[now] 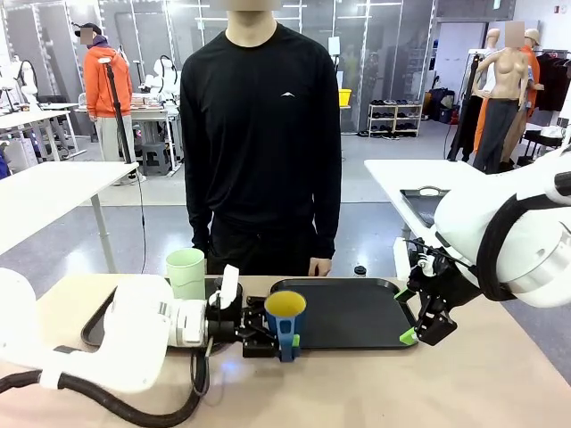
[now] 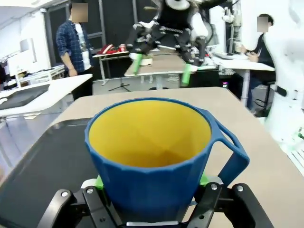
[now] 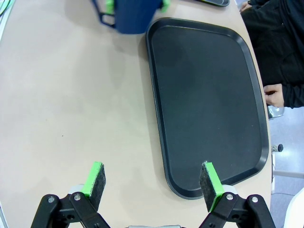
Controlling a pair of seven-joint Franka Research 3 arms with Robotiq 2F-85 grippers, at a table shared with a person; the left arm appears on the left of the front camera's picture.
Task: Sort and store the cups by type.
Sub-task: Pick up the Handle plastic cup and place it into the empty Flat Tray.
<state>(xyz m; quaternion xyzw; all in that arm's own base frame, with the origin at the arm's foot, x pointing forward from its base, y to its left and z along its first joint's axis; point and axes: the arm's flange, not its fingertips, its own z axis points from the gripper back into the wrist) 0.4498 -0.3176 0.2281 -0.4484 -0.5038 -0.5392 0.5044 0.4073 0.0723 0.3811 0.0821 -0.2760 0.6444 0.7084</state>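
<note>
My left gripper (image 1: 282, 337) is shut on the blue mug (image 1: 285, 319), which has a yellow inside and stays upright at the near left corner of the right black tray (image 1: 357, 314). In the left wrist view the mug (image 2: 152, 156) sits between the green pads (image 2: 203, 180), handle to the right. The pale mint-green tumbler (image 1: 186, 272) stands upright behind my left arm, on or by the left tray (image 1: 95, 328). My right gripper (image 1: 419, 326) hangs open over the right tray's near right corner. In the right wrist view its open fingers (image 3: 95, 178) frame the table and tray (image 3: 204, 95), with the mug (image 3: 130, 14) far off.
A person in black stands at the far side of the table, one hand (image 1: 319, 266) by the right tray's far edge. My right gripper (image 2: 161, 54) shows far ahead in the left wrist view. Bare tabletop (image 3: 71, 95) lies in front of both trays.
</note>
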